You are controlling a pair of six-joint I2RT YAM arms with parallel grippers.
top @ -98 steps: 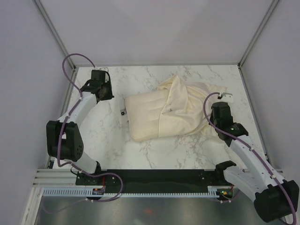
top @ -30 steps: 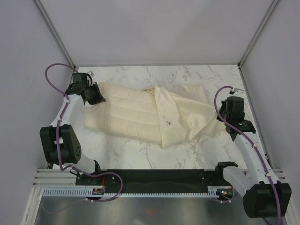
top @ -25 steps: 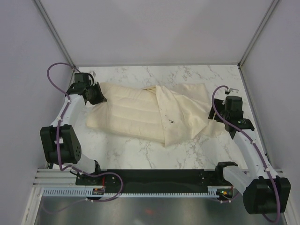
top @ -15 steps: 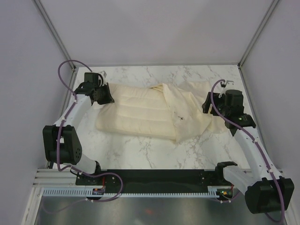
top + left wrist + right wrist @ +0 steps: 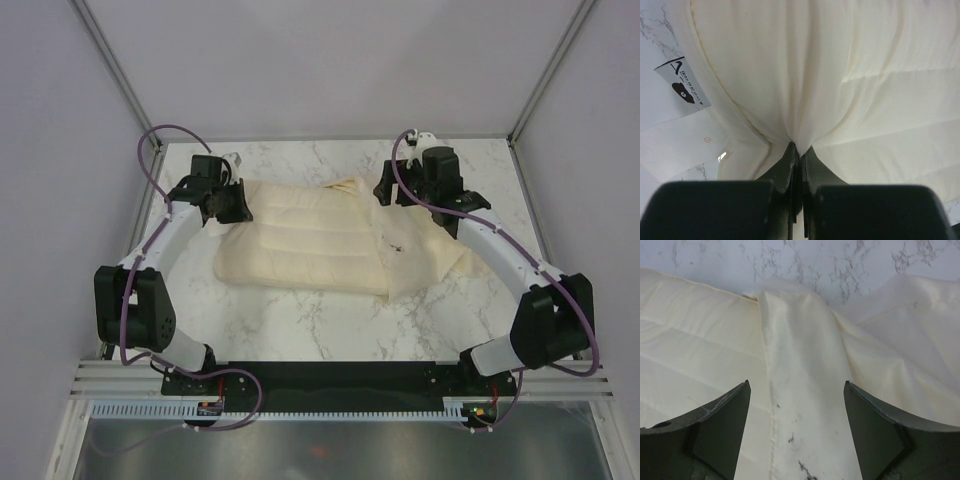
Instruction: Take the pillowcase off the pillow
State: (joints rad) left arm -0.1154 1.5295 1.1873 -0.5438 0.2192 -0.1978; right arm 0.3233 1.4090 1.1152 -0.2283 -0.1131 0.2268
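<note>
The pillowcase (image 5: 430, 235) sits right of centre in the top view, covering only the right end of the pillow (image 5: 300, 245). Its open hem runs down past a dark mark (image 5: 397, 246), and the rest of the cushion lies bare across the middle of the marble surface (image 5: 330, 320).

My left claw (image 5: 799, 150) is clenched on a pinch of the pillow's left end, beside its printed label (image 5: 682, 87). My right claw (image 5: 796, 387) is spread wide above the bunched hem at upper centre, gripping nothing (I cannot tell whether it touches the cloth).

I judge the case about two-thirds off, and this step is a regrasp. Next I need the right claw to catch the thin cloth alone, not the padding. It should then draw toward the right edge while the left anchors.
</note>
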